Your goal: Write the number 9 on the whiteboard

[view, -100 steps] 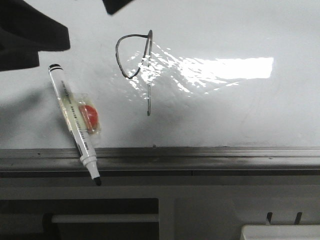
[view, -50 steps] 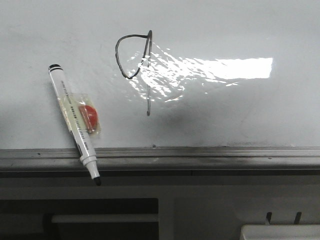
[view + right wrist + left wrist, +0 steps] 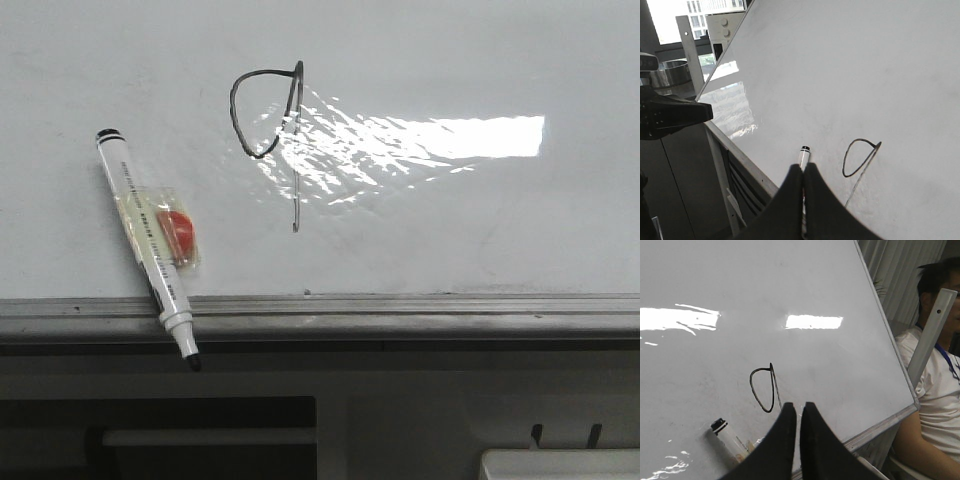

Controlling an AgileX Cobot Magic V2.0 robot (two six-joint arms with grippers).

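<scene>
Arm shadow gone from whiteboard (image 3: 480, 60)

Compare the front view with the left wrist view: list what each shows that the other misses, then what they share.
Front view only: the marker's black tip overhanging the grey ledge, and the orange-red sticker on its barrel.

Left wrist view only: the left claw, fingers together and empty, and a seated person beyond the board's edge.

Both: the whiteboard, the number 9 and the marker lying on the board.
</scene>
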